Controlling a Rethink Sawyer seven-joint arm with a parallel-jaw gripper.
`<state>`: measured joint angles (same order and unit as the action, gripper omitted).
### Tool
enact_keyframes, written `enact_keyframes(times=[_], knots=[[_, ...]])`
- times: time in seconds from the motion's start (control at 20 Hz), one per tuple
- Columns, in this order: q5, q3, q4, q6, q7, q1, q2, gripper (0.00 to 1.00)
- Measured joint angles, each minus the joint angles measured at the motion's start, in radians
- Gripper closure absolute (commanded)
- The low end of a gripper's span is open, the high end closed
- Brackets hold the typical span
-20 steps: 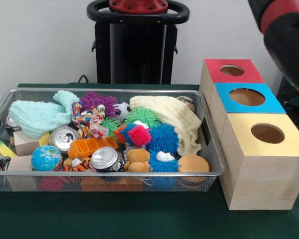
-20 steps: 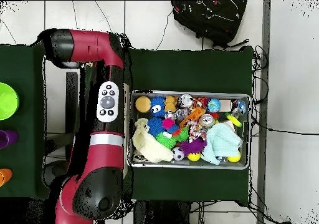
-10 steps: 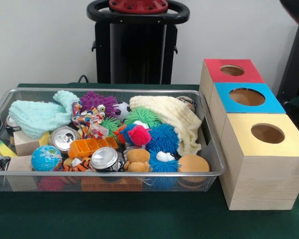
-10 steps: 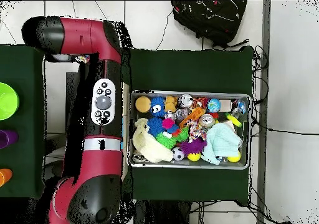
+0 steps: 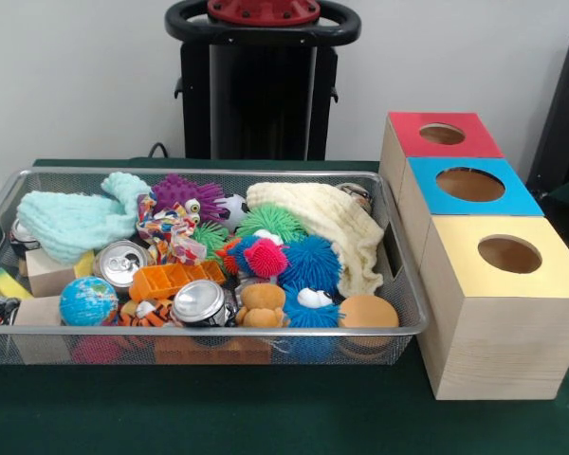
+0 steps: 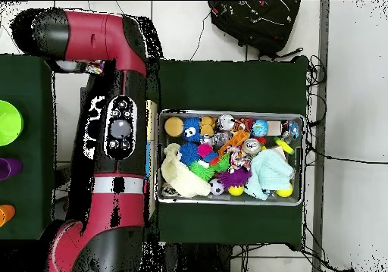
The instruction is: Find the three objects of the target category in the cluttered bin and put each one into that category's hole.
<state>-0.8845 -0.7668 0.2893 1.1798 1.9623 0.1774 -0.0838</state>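
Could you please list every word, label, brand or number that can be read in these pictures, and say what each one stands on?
None can be read.
The two cans show only their plain silver tops; any brand on their sides is hidden.
The small globe shows a map, but any lettering on it is too small to read.
The control panel on the arm has buttons, with markings too blurred to read.
The red, blue and yellow boxes bear no text.

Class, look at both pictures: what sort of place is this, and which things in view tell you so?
Most likely a robotics lab or test room. A red robot arm stands beside a green-covered table set up with a wire bin of mixed toys and cans, and three wooden boxes with coloured, holed tops.
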Motion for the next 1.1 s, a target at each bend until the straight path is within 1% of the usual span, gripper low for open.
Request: enact_keyframes(times=[0.05,0.15,0.25,0.45,0.55,0.8,1.1], knots=[[0.009,0.001,0.011,0.031,0.000,0.002,0.020,1.00],[0.016,0.002,0.018,0.060,0.000,0.004,0.038,1.00],[0.031,0.002,0.027,0.122,0.000,0.005,0.074,1.00],[0.043,0.002,0.028,0.192,0.000,0.005,0.121,1.00],[0.044,0.003,0.028,0.212,0.000,0.005,0.141,1.00],[0.048,0.004,0.028,0.219,0.000,0.005,0.172,1.00],[0.053,0.009,0.033,0.219,0.000,0.007,0.186,1.00]])
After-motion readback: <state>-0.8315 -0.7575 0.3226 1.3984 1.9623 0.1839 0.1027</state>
